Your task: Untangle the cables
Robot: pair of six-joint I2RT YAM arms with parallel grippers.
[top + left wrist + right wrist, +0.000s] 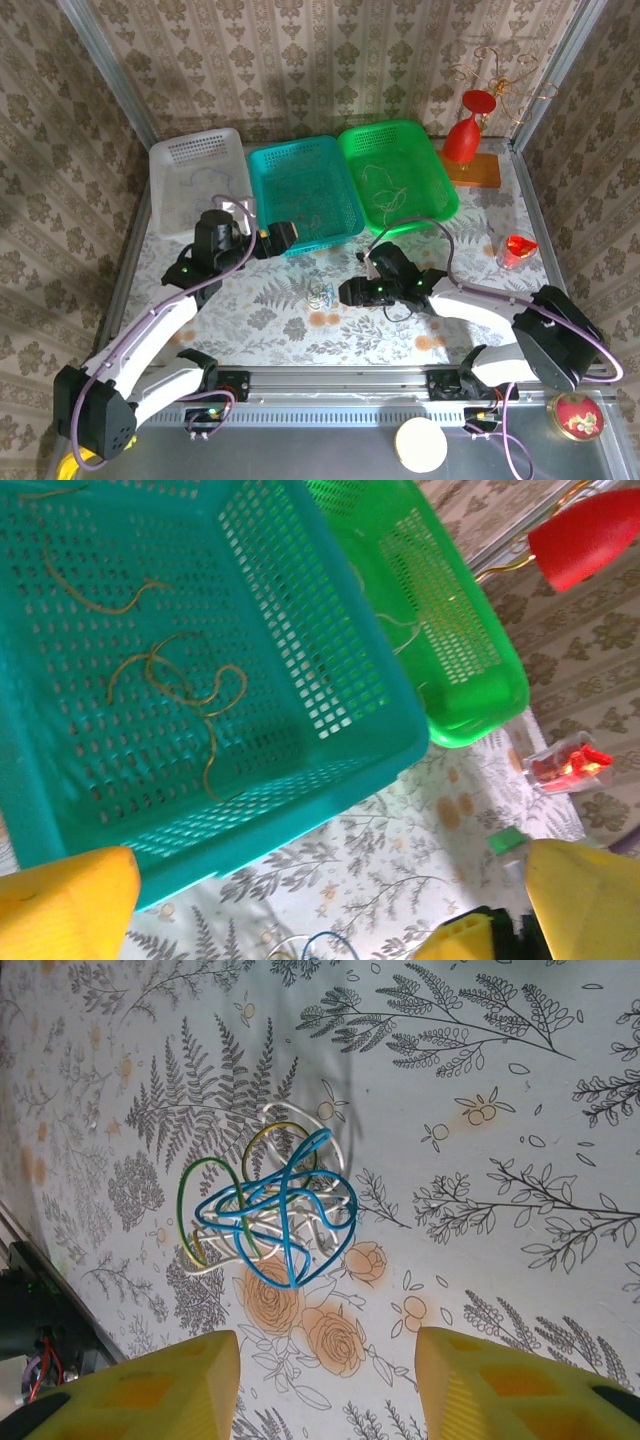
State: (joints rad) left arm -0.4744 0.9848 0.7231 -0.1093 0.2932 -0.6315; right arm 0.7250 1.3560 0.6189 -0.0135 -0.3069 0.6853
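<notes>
Item: tangle (270,1205) of cables (blue, green-yellow and pale strands looped together), laid on the table (520,1110) just ahead of the right gripper (325,1385). Its jaws are parted, nothing is held between them, and the tangle is not touched.

Item: left gripper (320,900), jaws spread wide and empty. A teal basket (330,710) is seen ahead of them, with brown-yellow cables (175,680) lying loose inside and a green basket (470,680) beyond to the right.
</notes>
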